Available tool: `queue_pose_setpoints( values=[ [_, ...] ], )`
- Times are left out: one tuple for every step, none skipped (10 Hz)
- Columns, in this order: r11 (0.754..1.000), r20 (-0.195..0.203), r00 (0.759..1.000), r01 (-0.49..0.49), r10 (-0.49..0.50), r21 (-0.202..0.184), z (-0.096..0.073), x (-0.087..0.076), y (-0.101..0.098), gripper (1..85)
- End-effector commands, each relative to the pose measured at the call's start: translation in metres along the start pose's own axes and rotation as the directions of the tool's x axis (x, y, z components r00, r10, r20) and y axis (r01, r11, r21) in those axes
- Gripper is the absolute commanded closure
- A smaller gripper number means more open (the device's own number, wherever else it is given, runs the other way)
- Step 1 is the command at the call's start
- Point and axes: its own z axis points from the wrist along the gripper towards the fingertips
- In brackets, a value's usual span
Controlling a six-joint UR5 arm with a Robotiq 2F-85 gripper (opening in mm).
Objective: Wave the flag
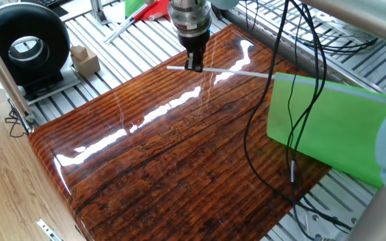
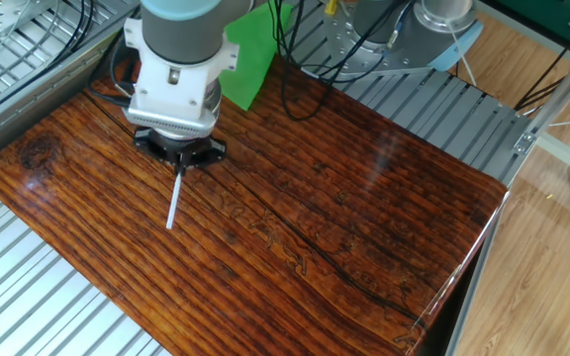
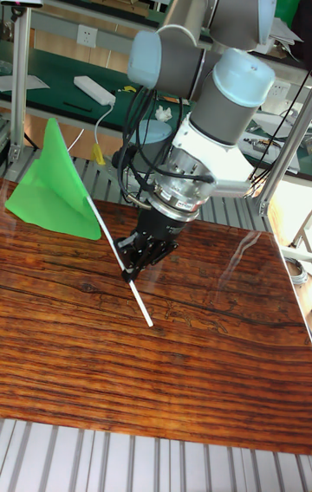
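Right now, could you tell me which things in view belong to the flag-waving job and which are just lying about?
In the job:
- the flag, green cloth on a thin white rod
- the gripper, shut on the rod and holding it above the wooden table

Lying about:
- the black round device
- the small wooden block
- the red-and-green cloth behind the table

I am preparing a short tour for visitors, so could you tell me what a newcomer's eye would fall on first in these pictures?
First, the bright green rectangular cloth flag, held up over one end of the glossy striped brown wooden table. Next, the grey robot arm's gripper, shut on the flag's thin white rod above the tabletop. Off the table's far corner sits a round black fan-like housing on the metal slats.
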Motion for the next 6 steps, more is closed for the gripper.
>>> queue_pose_setpoints(
  values=[
    [1.000,0.047,0.999,-0.009,0.010,-0.028,0.008,-0.009,0.002,84.7],
    [0.998,0.055,0.998,-0.031,0.034,-0.045,0.010,-0.010,0.005,84.7],
    [0.994,0.050,0.995,-0.084,0.087,-0.072,0.010,-0.011,0.012,84.7],
    [0.980,0.053,0.984,-0.161,0.168,-0.117,0.010,-0.015,0.024,84.7],
    [0.964,0.066,0.970,-0.223,0.234,-0.147,0.011,-0.019,0.030,84.7],
    [0.939,0.062,0.949,-0.294,0.309,-0.176,0.011,-0.021,0.036,84.7]
  ],
)
